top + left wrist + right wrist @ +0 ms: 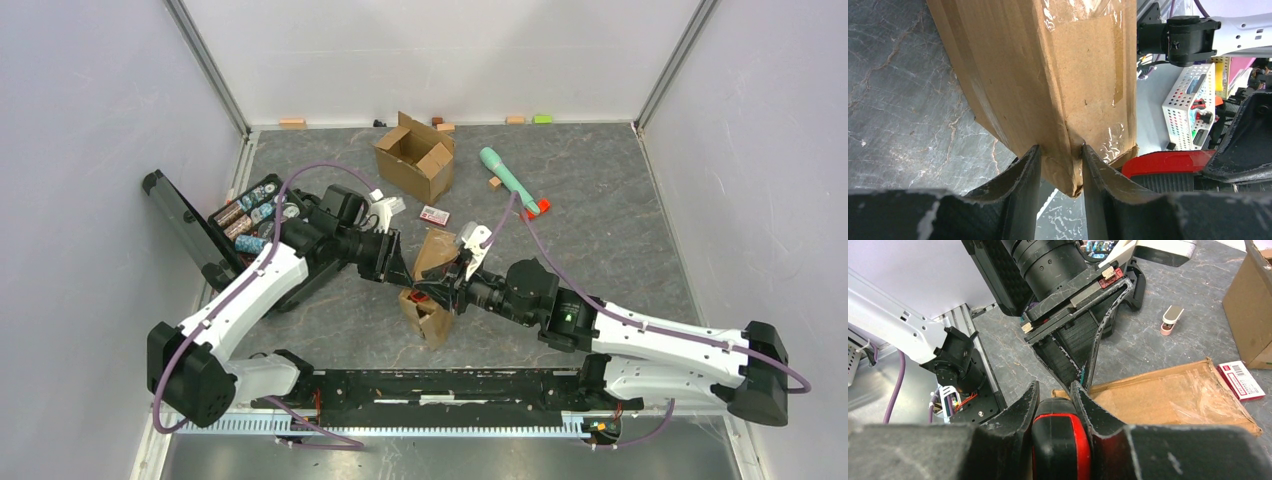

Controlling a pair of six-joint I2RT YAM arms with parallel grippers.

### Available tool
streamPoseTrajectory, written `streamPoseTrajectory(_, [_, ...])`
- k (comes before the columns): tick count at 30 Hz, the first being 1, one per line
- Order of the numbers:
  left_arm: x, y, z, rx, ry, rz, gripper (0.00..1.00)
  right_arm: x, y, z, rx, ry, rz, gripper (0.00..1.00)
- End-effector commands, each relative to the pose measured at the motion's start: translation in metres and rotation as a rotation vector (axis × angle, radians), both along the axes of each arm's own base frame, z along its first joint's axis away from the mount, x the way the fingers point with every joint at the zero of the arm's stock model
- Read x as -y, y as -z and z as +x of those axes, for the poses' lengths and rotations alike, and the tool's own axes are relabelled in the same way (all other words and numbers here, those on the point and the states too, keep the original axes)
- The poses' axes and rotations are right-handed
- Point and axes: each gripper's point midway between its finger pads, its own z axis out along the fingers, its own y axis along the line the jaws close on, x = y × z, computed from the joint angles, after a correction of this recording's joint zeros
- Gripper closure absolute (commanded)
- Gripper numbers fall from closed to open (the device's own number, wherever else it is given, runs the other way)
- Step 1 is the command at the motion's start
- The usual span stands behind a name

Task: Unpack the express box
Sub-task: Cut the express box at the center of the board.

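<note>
Toward the far edge of the table (600,200) an open cardboard box (415,157) is seen, well apart from the task's parcel. On the side of it nearer the right edge a teal tool (505,172) with an orange-red end is laid slantwise, and a small wooden block (494,183) is found just beside it. A red-and-white packet (434,214) is lying between the open cardboard box and the express box (435,252), and a small white-and-pink object (1172,319) is placed near it. By the left edge an open black case (245,222) holding batteries is set. Small blocks (292,122) are scattered along the far edge.

The express box, of brown taped cardboard, is located in the middle of the table, somewhat toward the near edge. Both arms are crowded around it, so that much of it is hidden in the top view.

The left claw (1060,150) is narrowed onto a taped corner fold of the express box, and the cardboard is pinched between both fingers (1023,180). The right claw (1053,390) is clamped on a red-and-black tool (1060,440), whose body fills the gap between the fingers. The tool is held close against the edge of the express box, next to the left claw; whether it touches the cardboard cannot be told
</note>
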Motion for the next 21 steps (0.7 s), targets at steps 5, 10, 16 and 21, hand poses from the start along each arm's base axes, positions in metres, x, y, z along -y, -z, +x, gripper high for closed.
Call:
streamPoseTrajectory(5, [-0.007, 0.018, 0.005, 0.002, -0.05, 0.055, 0.6, -0.015, -0.002, 0.0, 0.007, -0.015, 0.006, 1.0])
streamPoseTrajectory(10, [-0.006, 0.019, 0.004, -0.01, -0.071, 0.056, 0.61, -0.023, 0.001, -0.013, 0.03, -0.041, -0.018, 1.0])
streamPoseTrajectory(16, [-0.008, 0.023, 0.007, -0.01, -0.089, 0.073, 0.62, -0.029, 0.0, -0.022, 0.061, -0.053, -0.059, 1.0])
streamPoseTrajectory(21, [-0.01, 0.02, 0.015, 0.022, -0.105, 0.088, 0.62, -0.022, -0.022, -0.019, 0.085, -0.026, -0.068, 1.0])
